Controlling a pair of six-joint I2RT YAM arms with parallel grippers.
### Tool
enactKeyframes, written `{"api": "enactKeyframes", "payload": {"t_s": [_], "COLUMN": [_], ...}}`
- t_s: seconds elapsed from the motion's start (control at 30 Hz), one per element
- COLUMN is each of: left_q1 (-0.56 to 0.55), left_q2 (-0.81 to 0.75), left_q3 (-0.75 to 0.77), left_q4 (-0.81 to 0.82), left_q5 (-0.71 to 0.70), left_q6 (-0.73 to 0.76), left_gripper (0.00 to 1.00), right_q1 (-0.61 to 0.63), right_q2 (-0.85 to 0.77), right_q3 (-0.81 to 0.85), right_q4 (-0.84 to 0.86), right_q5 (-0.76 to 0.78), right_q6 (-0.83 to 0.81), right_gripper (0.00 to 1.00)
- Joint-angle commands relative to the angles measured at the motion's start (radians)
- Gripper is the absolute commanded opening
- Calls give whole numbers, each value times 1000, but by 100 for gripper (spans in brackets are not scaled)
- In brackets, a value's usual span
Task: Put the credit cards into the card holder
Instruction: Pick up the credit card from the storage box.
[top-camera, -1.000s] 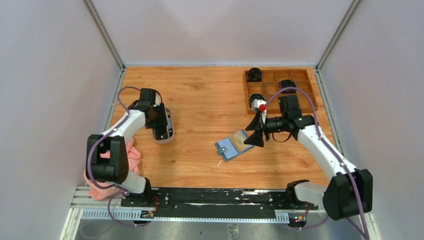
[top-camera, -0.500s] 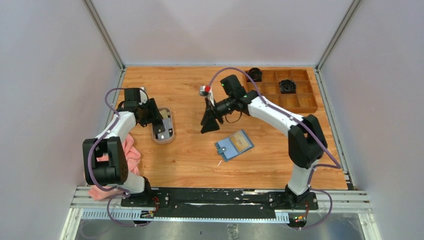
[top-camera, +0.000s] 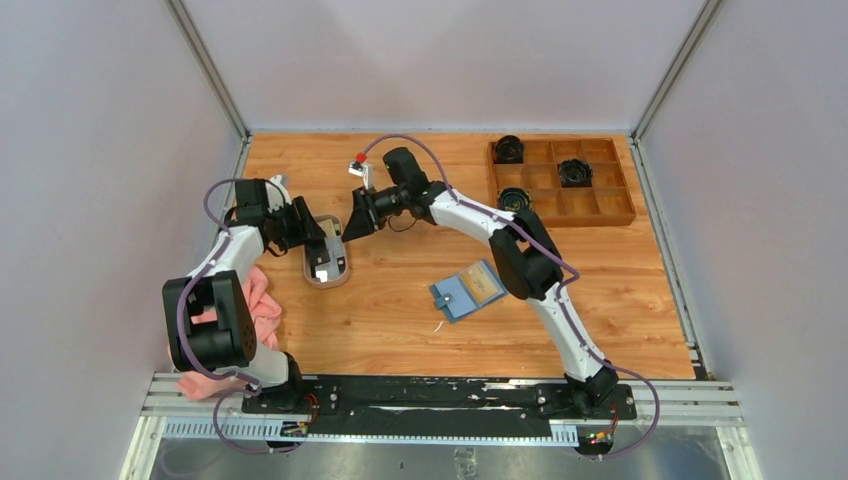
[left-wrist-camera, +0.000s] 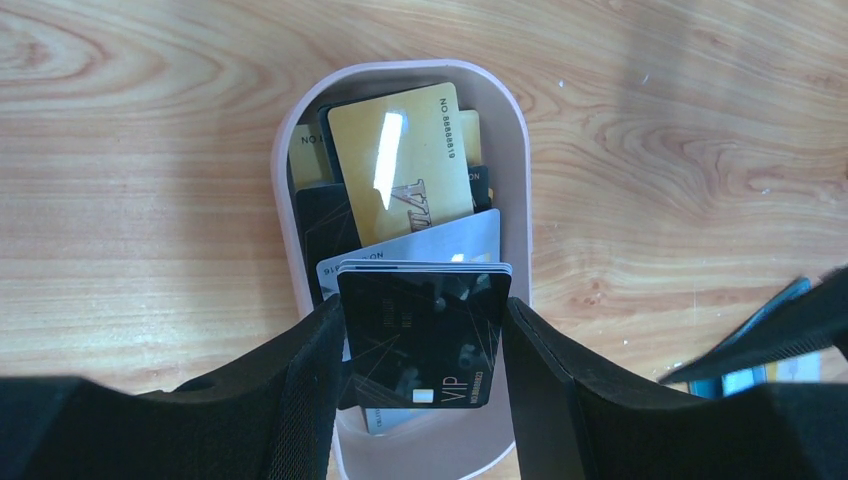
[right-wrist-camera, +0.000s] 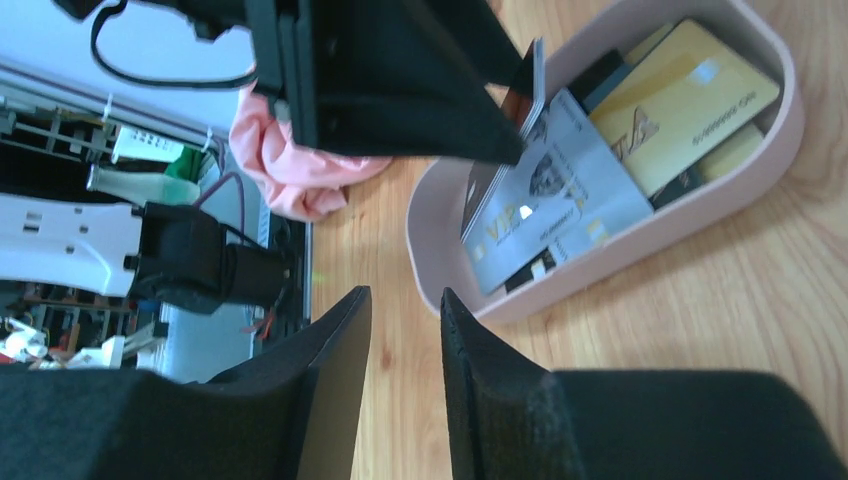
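**Item: card pick-up at the dish, in progress.**

- Credit cards (left-wrist-camera: 400, 165): a loose pile, gold, silver and dark, in a small oval dish (left-wrist-camera: 281, 190) at the left of the desk (top-camera: 400, 330).
- Black card (left-wrist-camera: 425, 340): raised on edge above the pile and clamped by its two sides between the left fingers (left-wrist-camera: 305, 395).
- Right fingers (right-wrist-camera: 318, 400): held up by the dish, higher than the left fingers, and pointing at the raised card. They are parted by a slim gap with nothing in it.
- Card holder (top-camera: 468, 290): lying open on the desk, well apart from the dish, towards the middle.

**Handling note (judgement).** The step looks like passing or carrying the black card out of the dish.
- The card is thin and slick, so its side grip should be kept square.
- It should rise straight, clear of the silver card under it.
- If the right fingers take it, they should pinch only its free edge, with a firm hold before the left fingers let go.
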Motion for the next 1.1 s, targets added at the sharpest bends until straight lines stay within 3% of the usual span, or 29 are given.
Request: {"api": "enactKeyframes", "payload": {"t_s": [0.0,0.27,0.57,1.07], "left_q1": [28,41,62,72], "left_q2": [-6,-22,-46,-67], "left_q3": [-19,-36,-58,-109], "left_q4": [2,6,22,88], "left_q5": [82,128,166,217], "left_q6": [23,12,-15,-105], "left_gripper": [22,19,17,15], "right_q1": [33,65,74,100], "right_q2": [76,184,177,202], "right_q3": [134,271,252,252], "right_q4": [33,-59,-131,-130], "right_q5": [34,68,112,136], "right_q6": [122,94,13,32], "right_gripper": [37,44,45,44]}}
